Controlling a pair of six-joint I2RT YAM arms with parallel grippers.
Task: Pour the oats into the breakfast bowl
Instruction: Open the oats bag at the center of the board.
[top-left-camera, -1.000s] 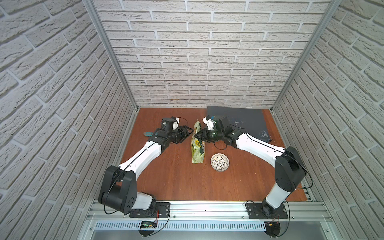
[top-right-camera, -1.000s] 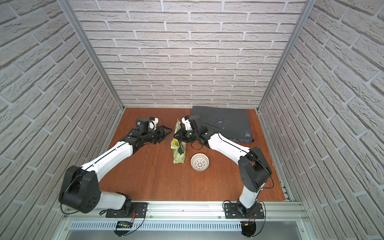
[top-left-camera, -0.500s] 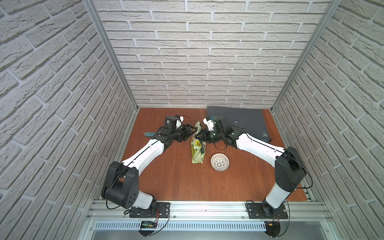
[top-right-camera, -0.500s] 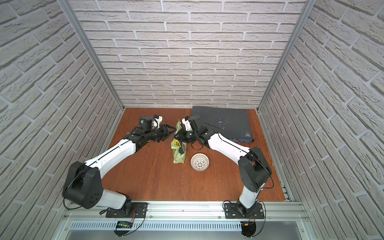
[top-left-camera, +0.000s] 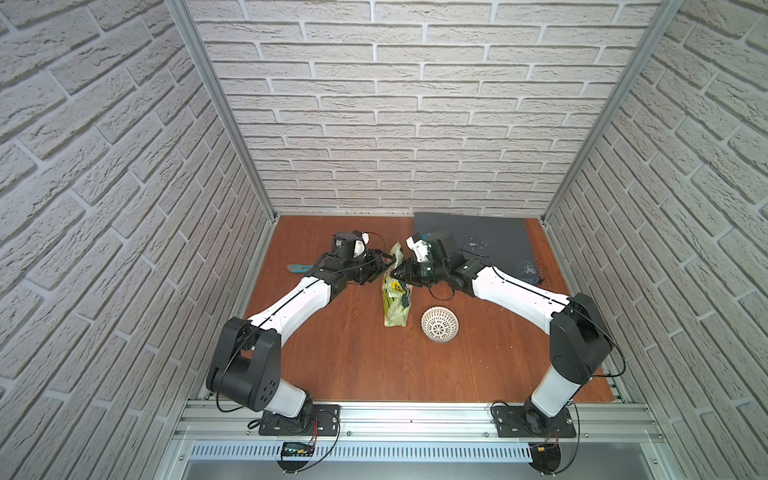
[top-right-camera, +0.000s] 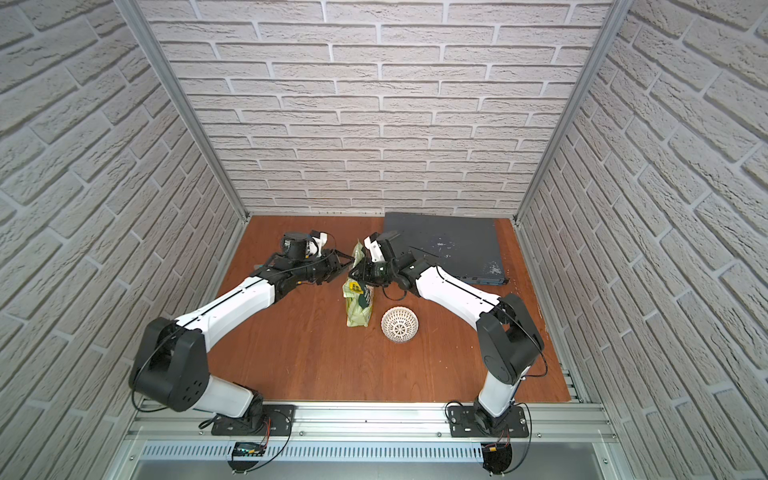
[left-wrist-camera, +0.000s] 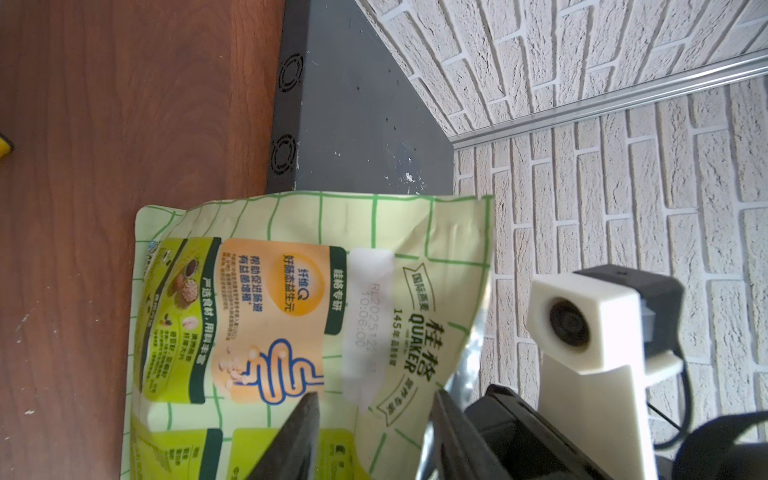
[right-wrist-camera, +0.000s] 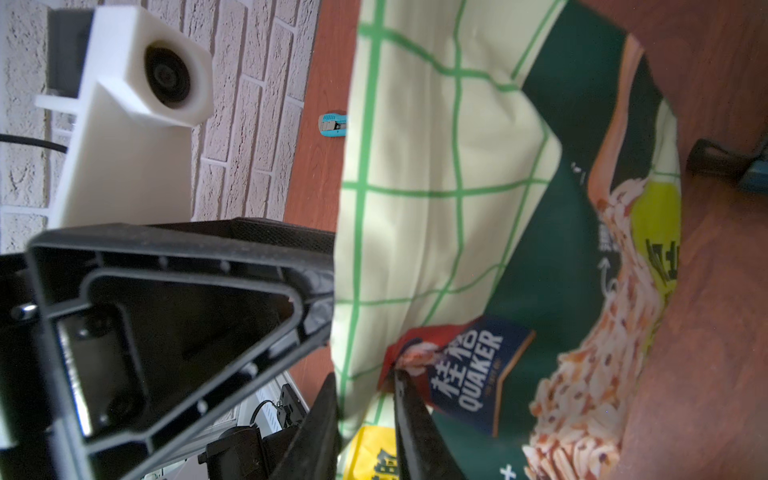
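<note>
The green oats pouch (top-left-camera: 395, 307) stands upright mid-table, its top edge turned toward the back; the oats themselves are hidden inside it. The breakfast bowl (top-left-camera: 439, 325), white with a lattice pattern, sits on the table just right of the pouch's base and shows nothing inside. My right gripper (right-wrist-camera: 365, 424) is shut on a fold of the pouch's upper front panel (right-wrist-camera: 436, 208). My left gripper (left-wrist-camera: 374, 436) is open at the pouch's upper left, its fingers (left-wrist-camera: 303, 432) apart over the back panel (left-wrist-camera: 291, 311). Silver lining shows at the pouch's edge.
A flat dark grey box (top-left-camera: 490, 241) lies at the back right, close behind the right arm. A small teal tool (top-left-camera: 297, 268) lies on the wood left of the left wrist. Brick walls close in the back and both sides.
My left arm has reached rightward until its fingers are at the pouch's top, and its jaws have narrowed a little. The right gripper, the pouch and the bowl have stayed put.
</note>
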